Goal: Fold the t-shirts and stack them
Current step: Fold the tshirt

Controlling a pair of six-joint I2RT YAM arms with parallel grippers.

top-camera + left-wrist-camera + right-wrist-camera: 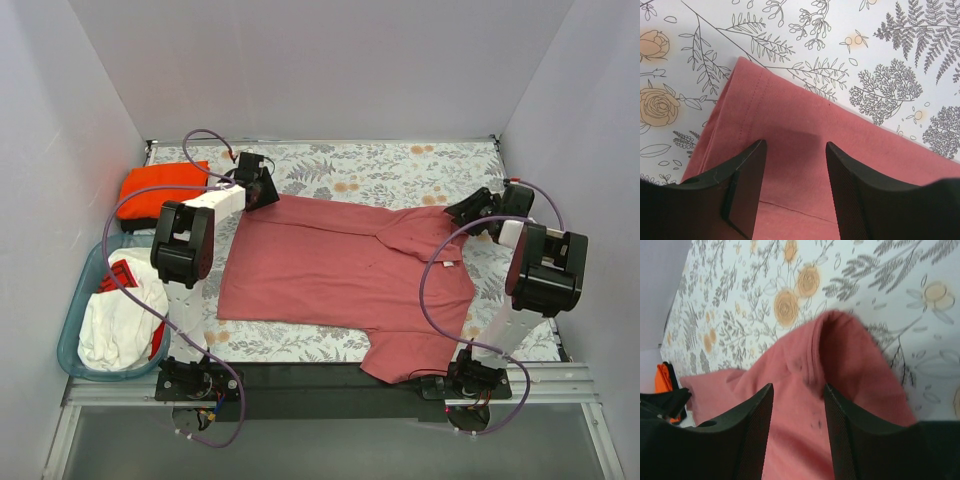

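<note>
At the rose-red shirt, left tool stands parted; right tool is parted too.

Both are the same build. The left arm and right arm have chunky black joint housings with white link sections between them. Purple cables loop loosely off each one. The black bases along the bottom of the frame have little red and yellow wires poking out underneath. Up close, the left gripper and right gripper have matte black wedge-shaped jaws, with fine ribbing on the inner faces.
</note>
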